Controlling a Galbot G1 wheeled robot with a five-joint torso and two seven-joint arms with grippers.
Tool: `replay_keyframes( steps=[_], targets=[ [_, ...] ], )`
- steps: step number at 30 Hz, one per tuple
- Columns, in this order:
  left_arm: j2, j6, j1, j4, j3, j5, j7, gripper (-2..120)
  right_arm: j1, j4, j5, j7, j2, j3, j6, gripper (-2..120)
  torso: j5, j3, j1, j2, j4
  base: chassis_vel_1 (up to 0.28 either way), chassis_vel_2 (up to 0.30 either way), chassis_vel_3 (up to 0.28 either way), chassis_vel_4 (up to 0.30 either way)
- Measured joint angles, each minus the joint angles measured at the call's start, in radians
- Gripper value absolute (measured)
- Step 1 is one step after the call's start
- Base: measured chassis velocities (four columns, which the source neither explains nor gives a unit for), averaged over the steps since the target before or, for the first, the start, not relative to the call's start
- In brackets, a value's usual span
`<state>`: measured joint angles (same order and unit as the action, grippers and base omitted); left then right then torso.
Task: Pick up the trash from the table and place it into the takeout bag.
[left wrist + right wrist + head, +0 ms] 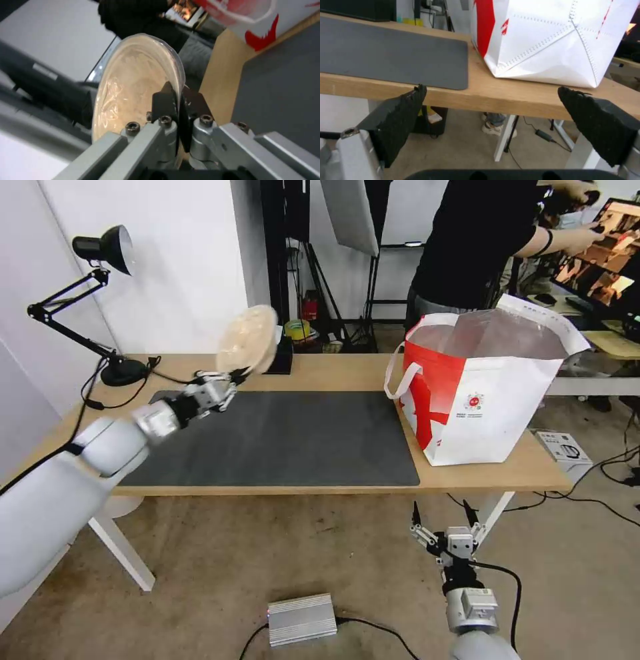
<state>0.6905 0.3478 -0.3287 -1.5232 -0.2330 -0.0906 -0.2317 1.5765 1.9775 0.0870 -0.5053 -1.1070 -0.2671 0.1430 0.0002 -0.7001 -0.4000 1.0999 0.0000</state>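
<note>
Left gripper [235, 377] raised above dark grey mat [280, 437], jaws pinched on rim of beige shallow bowl [247, 339] (bowl tilted on edge, clear of table [347, 373]). Takeout bag [477, 397] upright at table's right end, mouth open. Right gripper [440, 517] parked below front table edge, fingers spread, empty.

Beige shallow bowl [247, 339] tilted on edge above the table [347, 372]; white-red takeout bag [481, 388] stands open.
</note>
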Motion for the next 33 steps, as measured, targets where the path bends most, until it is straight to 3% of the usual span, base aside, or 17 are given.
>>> replay_keyframes(
  steps=[6,15,33],
  targets=[
    [0.086,0.01,0.143,0.085,-0.13,0.009,-0.009,0,-0.003,-0.008,-0.004,0.0,0.0,-0.001,-0.001,100,-0.0002,0.0,0.0,0.0,0.0,0.0,0.0,0.0,0.0],
    [0.193,0.013,0.309,0.182,-0.257,0.021,-0.032,0,-0.002,-0.012,-0.006,0.001,-0.001,-0.006,-0.001,100,0.0,0.0,0.0,0.0,-0.0001,0.0,0.0,0.0,0.0],
    [0.356,-0.038,0.377,0.182,-0.259,0.075,-0.037,0,0.0,-0.029,-0.014,0.001,-0.005,-0.007,-0.002,100,0.0,0.0,0.0,0.0,0.0,0.0,0.0,0.0,0.0]
  ],
)
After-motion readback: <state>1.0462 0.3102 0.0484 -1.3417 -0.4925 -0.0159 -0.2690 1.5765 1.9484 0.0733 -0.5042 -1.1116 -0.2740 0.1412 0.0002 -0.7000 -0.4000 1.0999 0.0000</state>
